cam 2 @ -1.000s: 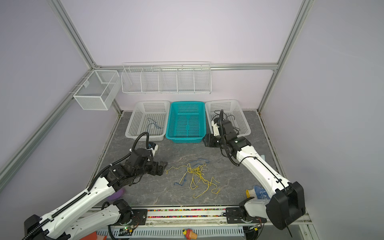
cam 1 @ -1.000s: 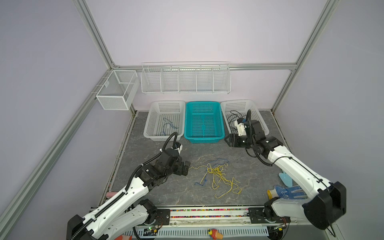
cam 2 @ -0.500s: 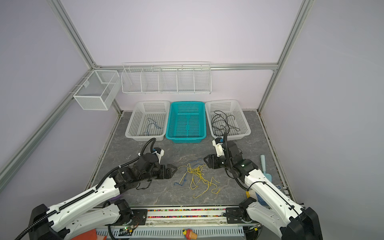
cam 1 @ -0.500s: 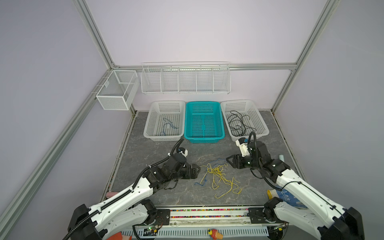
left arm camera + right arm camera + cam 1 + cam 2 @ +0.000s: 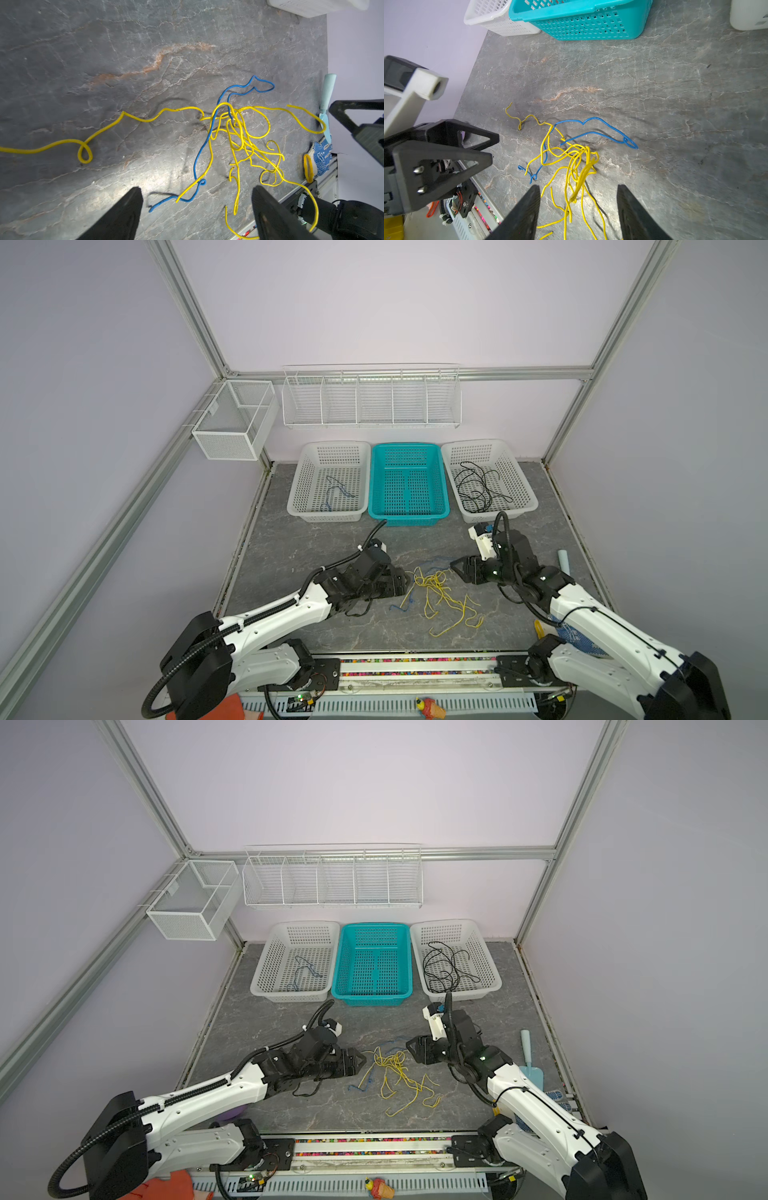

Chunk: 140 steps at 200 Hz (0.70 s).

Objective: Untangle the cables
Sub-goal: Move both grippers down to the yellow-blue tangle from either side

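Cables (image 5: 432, 581), yellow and blue, lay knotted between the left gripper (image 5: 405, 581) and right gripper (image 5: 454, 567), both with jaws apart and empty. Approach step, I judged; the next move called for pinching the blue strand (image 5: 204, 143) and drawing it clear.

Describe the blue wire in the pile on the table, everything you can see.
The thin blue plastic-coated wire lies limp on the grey stone-look tabletop. One stretch folds back in a narrow hairpin clear of the pile. Its middle threads through the knot of yellow wires, crossing several. The other end is kinked, with a small curl. Nothing holds it.
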Motion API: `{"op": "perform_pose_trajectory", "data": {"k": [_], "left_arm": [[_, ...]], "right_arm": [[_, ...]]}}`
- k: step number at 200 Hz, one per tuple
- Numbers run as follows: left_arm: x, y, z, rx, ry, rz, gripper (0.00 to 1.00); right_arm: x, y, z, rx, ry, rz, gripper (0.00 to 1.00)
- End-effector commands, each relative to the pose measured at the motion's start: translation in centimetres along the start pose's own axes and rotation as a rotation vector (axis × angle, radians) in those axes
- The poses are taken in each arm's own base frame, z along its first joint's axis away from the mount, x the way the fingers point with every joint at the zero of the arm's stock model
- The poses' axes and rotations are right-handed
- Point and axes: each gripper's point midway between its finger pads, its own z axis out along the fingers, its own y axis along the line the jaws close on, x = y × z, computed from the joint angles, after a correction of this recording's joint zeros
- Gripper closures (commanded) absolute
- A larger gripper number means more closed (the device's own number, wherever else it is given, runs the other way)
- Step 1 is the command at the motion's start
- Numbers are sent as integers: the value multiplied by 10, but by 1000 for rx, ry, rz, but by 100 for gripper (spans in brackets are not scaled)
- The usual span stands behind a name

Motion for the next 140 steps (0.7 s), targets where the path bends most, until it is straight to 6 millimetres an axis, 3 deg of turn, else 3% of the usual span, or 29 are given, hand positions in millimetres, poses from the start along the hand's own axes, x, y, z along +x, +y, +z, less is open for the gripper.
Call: {"op": "perform_pose_trajectory", "data": {"k": [1,80,140], "left_arm": [[0,-14,7,49,17,-22,19],[-8,-33,26,66,9,-54,19],[-15,-52,44,62,6,-52,18]], "right_arm": [[2,4,7,-25,-4,-2,39],[19,-1,27,38,33,-64,40],[17,-7,26,89,0,-86,41]]}}
